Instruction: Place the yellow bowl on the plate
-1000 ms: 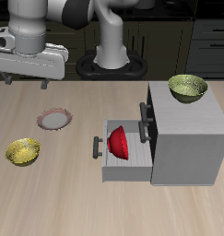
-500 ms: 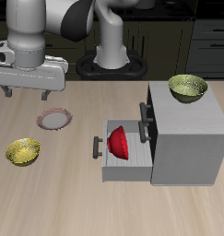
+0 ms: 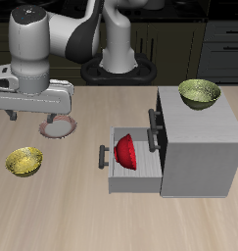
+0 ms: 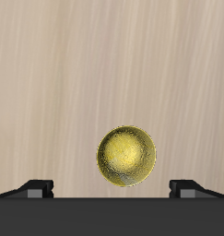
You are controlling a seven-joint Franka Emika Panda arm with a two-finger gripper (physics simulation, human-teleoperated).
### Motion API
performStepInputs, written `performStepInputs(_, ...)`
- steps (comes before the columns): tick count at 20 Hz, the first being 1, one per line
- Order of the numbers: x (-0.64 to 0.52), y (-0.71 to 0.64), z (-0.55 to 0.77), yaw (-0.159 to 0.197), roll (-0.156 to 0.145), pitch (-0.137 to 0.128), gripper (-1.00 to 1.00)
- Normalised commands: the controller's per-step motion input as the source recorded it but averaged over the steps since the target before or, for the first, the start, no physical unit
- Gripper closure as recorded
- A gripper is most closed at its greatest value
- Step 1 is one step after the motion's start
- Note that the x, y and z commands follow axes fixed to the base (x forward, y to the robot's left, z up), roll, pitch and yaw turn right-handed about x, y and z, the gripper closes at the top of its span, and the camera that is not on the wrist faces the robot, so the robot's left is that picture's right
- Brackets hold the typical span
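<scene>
Exterior view: three bowls, one plate point(image 3: 58, 126)

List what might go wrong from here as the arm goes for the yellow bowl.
1. The pincer hangs open above the table, behind the yellow bowl; the fingers could miss the bowl's thin rim and push it away.
2. The arm partly hides the plate in the exterior view, so the later placement may land off-centre.

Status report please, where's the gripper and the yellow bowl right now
Gripper open, empty, above the table, fingers apart. Yellow bowl on the table at the left, untouched. Plate farther back, partly hidden by the gripper. Nothing blocking the bowl.
</scene>
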Motion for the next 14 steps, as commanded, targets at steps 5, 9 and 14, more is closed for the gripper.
performStepInputs(5,0.0,0.0,-0.3,-0.002,-0.008,0.027,-1.0)
performStepInputs(9,-0.03,-0.02,-0.45,-0.025,0.004,0.048,-1.0)
performStepInputs(14,-0.03,0.03,-0.34,-0.013,0.005,0.033,-1.0)
